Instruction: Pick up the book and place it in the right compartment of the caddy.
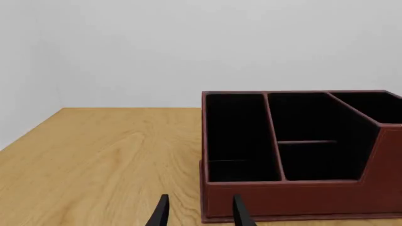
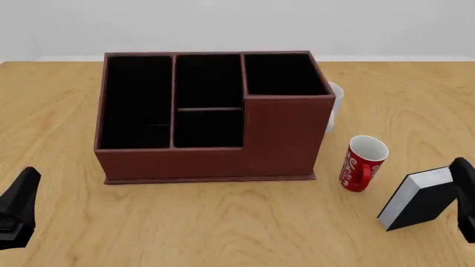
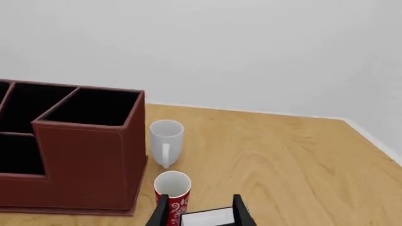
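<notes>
Front view: 1 book (image 2: 419,198) near right end effector (image 2: 464,192), 2 mugs, 1 caddy (image 2: 282,139); left end effector (image 1: 197,212) open

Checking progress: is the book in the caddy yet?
No. The book is tilted outside the caddy, on the table near the right gripper.

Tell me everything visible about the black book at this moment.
The book is a thick black hardcover slab with white page edges facing the camera's left. It is tilted, its top leaning right, low by the table's near right edge, right of the red mug and apart from it. The right tool is near it, not yet around it; the book is not lifted off the table.
</notes>
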Controlling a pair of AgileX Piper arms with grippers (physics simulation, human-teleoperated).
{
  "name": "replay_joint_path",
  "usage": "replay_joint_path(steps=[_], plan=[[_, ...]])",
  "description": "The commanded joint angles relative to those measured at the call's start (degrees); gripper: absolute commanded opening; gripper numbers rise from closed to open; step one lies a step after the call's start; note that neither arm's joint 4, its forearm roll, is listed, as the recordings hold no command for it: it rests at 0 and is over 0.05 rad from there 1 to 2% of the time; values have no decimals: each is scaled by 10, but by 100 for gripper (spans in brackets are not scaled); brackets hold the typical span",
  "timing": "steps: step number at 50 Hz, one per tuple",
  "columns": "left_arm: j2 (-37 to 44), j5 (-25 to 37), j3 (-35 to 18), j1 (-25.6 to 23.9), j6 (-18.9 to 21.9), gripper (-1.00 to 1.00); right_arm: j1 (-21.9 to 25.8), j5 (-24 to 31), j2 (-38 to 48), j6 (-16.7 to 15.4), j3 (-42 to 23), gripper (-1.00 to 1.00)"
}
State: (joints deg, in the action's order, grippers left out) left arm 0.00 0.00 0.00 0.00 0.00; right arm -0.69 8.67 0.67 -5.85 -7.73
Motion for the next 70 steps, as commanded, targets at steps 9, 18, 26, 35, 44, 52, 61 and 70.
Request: replay_joint_path(steps=[9, 18, 26, 35, 44, 52, 61, 70], plan=[[0, 0, 0, 0, 0, 100, 12, 72, 71, -67, -112, 100], [0, 0, 0, 0, 0, 100, 21, 110, 92, -136, -153, 100], [0, 0, 0, 0, 0, 100, 15, 135, 124, -200, -191, 100], [0, 0, 0, 0, 0, 100, 16, 162, 151, -261, -232, 100], [0, 0, 0, 0, 0, 100, 45, 196, 185, -360, -267, 100], [0, 0, 0, 0, 0, 100, 75, 258, 253, -454, -319, 100], [0, 0, 0, 0, 0, 100, 67, 274, 288, -490, -351, 100], [0, 0, 0, 0, 0, 100, 52, 290, 319, -524, -374, 100]])
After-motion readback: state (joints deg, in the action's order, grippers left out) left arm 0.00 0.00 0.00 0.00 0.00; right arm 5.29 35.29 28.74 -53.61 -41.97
